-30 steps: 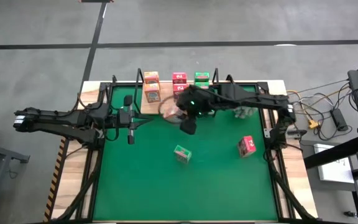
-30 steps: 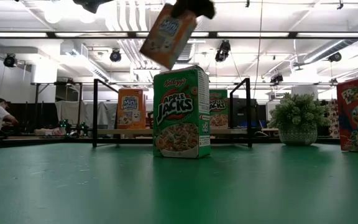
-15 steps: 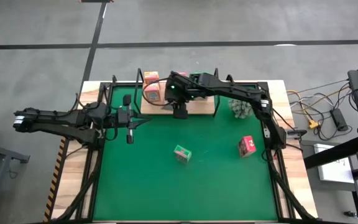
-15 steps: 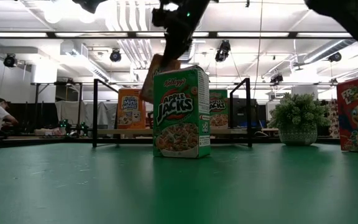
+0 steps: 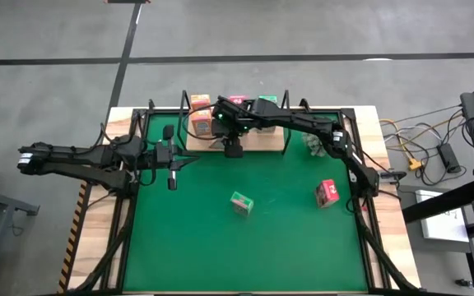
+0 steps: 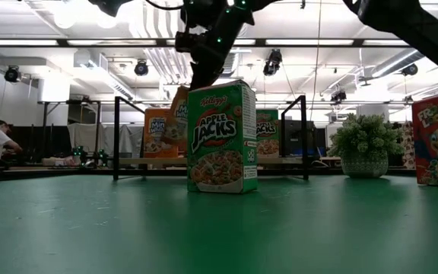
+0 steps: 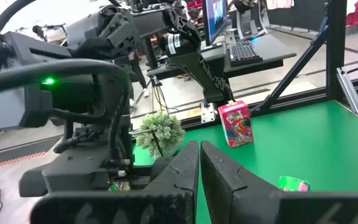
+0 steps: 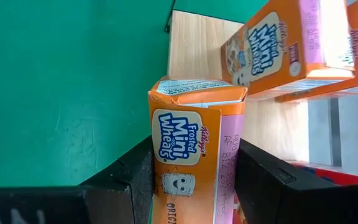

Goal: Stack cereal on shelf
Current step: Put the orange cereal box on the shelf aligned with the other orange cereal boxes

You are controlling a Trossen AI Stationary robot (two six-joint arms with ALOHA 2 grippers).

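My right gripper [image 5: 234, 146] reaches over the shelf [image 5: 262, 140], a light wooden board at the table's far edge, and is shut on an orange cereal box [image 8: 194, 143]. In the low view that box [image 6: 179, 114] shows tilted behind a green cereal box [image 6: 221, 137] standing on the green mat. Orange [image 5: 202, 115], pink [image 5: 237, 101] and green [image 5: 267, 102] boxes stand on the shelf. A pink box [image 5: 327, 193] stands on the mat at the right. My left gripper [image 5: 171, 174] waits shut at the table's left. My right gripper pinches the orange box between its two fingers [image 8: 135, 180], one on each of two opposite sides [image 8: 232, 180]. The fingers slant down from the near side toward the shelf. The box runs along the fingers, tilted, its flap end [image 8: 197, 87] over the board; whether it touches the board I cannot tell.
A fuzzy plant ball [image 5: 318, 144] sits just right of the shelf. Thin black wire uprights [image 6: 116, 137] stand at the shelf's sides. The mat between the two loose boxes and the near edge is open green surface [image 5: 245, 255].
My right gripper has carried the orange box down and toward the far-left part of the shelf, rolling its wrist. The box has dropped from high above the green box to just above the board, still tilted.
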